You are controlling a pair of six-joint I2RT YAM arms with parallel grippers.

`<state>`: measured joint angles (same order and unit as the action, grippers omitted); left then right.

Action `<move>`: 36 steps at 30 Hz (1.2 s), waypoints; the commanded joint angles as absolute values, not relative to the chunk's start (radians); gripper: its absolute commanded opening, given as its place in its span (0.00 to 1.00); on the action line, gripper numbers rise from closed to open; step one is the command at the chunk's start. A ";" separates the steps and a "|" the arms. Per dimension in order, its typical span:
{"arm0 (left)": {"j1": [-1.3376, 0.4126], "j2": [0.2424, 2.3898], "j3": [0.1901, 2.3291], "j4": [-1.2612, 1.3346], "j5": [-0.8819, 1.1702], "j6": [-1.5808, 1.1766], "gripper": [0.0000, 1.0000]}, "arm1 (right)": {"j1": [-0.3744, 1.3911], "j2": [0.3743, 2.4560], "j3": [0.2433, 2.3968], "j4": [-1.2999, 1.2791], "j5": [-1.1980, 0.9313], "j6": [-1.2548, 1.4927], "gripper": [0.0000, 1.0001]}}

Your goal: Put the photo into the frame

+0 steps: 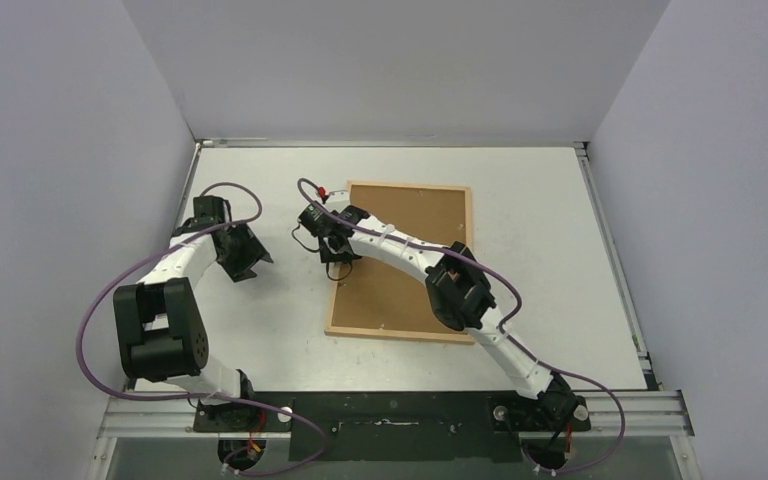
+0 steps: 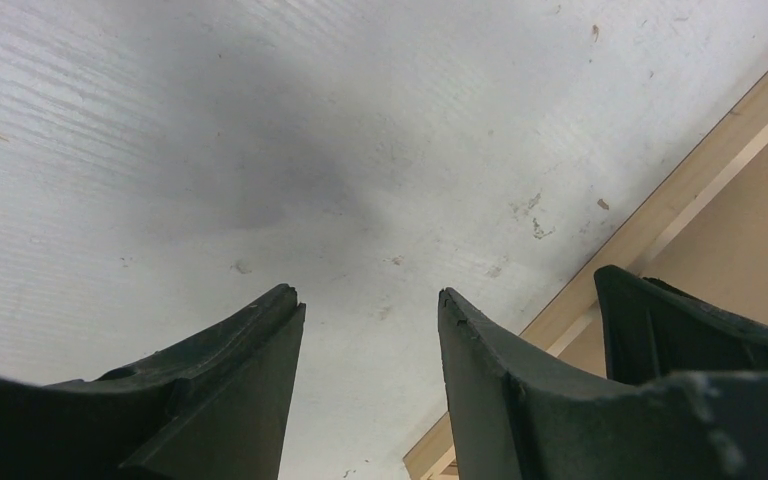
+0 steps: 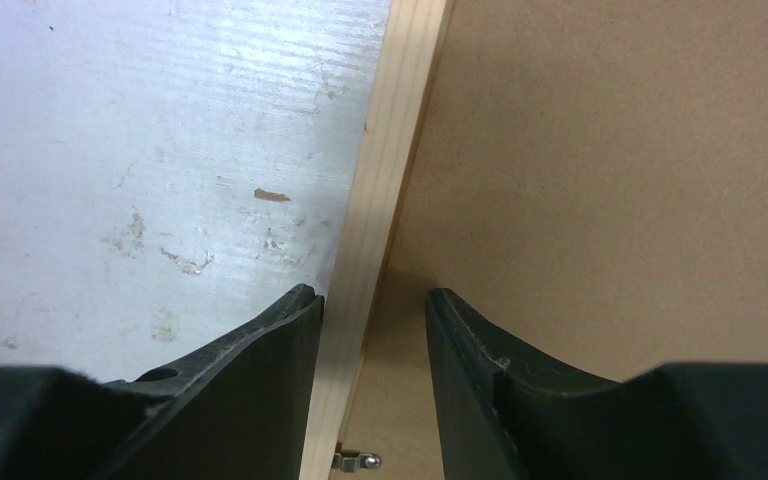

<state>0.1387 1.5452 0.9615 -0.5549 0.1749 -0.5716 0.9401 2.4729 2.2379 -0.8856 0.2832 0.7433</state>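
Observation:
The frame (image 1: 401,337) lies flat on the table, a thin light-wood border around a brown backing board (image 1: 385,300). The photo is out of view. My right gripper (image 1: 332,252) hangs over the frame's left side. In the right wrist view it (image 3: 372,292) is open and straddles the pale wood rail (image 3: 400,130), one finger over the table and one over the board (image 3: 610,150), gripping nothing. My left gripper (image 1: 250,256) stands left of the frame, open (image 2: 370,298) above bare table, with the frame's rail (image 2: 680,185) to its right.
A small metal tab (image 3: 357,461) sits on the inner side of the frame's rail. The right gripper's black finger (image 2: 680,330) shows close beside the left gripper. Grey walls close in the white table (image 1: 260,330) at the left, right and back.

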 commanded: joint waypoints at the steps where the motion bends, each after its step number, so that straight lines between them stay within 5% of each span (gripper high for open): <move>1: 0.146 1.516 0.964 -0.552 0.179 -0.563 0.50 | 0.954 2.494 2.301 -0.916 0.334 0.714 0.41; 9: 0.147 1.533 0.963 -0.549 0.194 -0.561 0.50 | 0.959 2.562 2.373 -1.001 0.320 0.709 0.30; 15: 0.148 1.529 0.959 -0.542 0.216 -0.556 0.50 | 0.958 2.520 2.376 -0.993 0.271 0.739 0.00; 26: 0.144 1.437 0.898 -0.477 0.495 -0.574 0.50 | 0.886 2.228 2.191 -0.752 0.169 0.880 0.00; 36: 0.048 1.176 0.720 -0.260 0.734 -0.727 0.66 | 0.824 2.067 2.067 -0.688 0.053 0.902 0.00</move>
<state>0.1131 1.2633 0.7715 -0.4149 0.5972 -0.6357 0.8387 2.1941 2.0953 -0.7990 0.1081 0.8753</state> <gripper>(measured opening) 0.623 0.202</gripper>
